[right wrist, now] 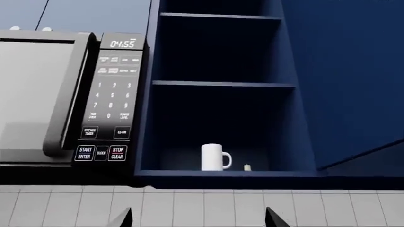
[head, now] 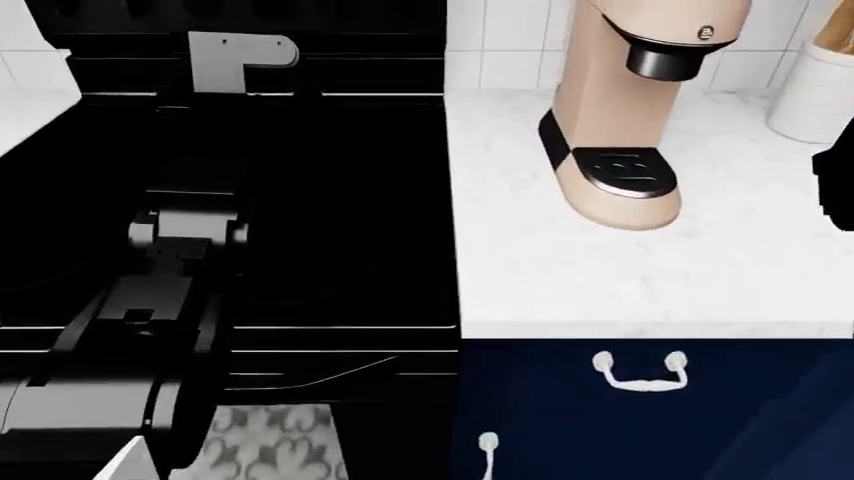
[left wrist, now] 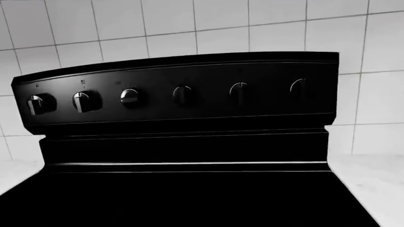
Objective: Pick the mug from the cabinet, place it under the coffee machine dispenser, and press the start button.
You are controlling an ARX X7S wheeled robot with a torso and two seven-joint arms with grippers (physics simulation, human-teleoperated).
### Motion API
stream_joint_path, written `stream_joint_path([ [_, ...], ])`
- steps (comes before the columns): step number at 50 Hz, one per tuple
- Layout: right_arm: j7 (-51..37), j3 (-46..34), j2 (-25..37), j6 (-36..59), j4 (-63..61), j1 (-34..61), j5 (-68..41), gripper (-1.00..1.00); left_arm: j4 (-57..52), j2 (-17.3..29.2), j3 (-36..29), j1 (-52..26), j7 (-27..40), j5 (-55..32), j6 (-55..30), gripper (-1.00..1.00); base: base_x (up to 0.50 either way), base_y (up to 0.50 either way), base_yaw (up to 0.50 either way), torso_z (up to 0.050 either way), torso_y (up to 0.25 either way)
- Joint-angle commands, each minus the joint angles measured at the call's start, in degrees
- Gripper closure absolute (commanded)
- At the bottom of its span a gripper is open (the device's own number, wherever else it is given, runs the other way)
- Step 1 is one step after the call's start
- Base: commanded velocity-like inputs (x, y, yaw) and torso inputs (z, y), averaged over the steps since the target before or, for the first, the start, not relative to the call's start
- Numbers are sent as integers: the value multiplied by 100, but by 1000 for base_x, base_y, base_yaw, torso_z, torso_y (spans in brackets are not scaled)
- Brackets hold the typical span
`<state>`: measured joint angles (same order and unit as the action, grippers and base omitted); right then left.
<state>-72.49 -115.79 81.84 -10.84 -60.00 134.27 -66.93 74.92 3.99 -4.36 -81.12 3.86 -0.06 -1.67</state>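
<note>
The white mug (right wrist: 215, 157) stands upright on the bottom shelf of the open blue cabinet (right wrist: 221, 174), handle to one side. My right gripper (right wrist: 198, 220) is open and empty, its two dark fingertips (right wrist: 124, 218) wide apart below the shelf, well short of the mug. The beige coffee machine (head: 601, 110) stands on the white counter, with its black dispenser (head: 663, 58) over the black drip tray (head: 625, 172), which holds nothing. My left arm (head: 160, 290) reaches over the black stove; its jaws do not show against the black.
A microwave (right wrist: 63, 94) with a keypad hangs beside the cabinet. A small pale object (right wrist: 247, 167) sits next to the mug. The stove's back panel (left wrist: 183, 92) carries several knobs. A white crock of utensils (head: 814, 90) stands right of the coffee machine. Navy drawers (head: 641, 400) lie below the counter.
</note>
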Motion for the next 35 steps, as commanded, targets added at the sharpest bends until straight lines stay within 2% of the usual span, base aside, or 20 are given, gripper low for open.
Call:
stream_joint_path([
  [1, -33, 463, -161, 402, 0, 66, -316, -100, 7, -11, -7, -6, -35, -1, 0, -100, 500, 0, 0, 0, 15],
  [7, 23, 720, -225, 519, 0, 66, -512, -100, 7, -11, 2, -7, -60, -5, 3, -100, 500, 0, 0, 0, 0],
  [25, 307, 2868, -12, 1620, 0, 29, -2043, -100, 7, -14, -40, 5, -63, 6, 18, -100, 500, 0, 0, 0, 1],
  [35, 290, 3494, -64, 1915, 0, -165, -2350, -100, 7, -16, -63, 2, -66, 2, 10, -100, 500, 0, 0, 0, 1],
])
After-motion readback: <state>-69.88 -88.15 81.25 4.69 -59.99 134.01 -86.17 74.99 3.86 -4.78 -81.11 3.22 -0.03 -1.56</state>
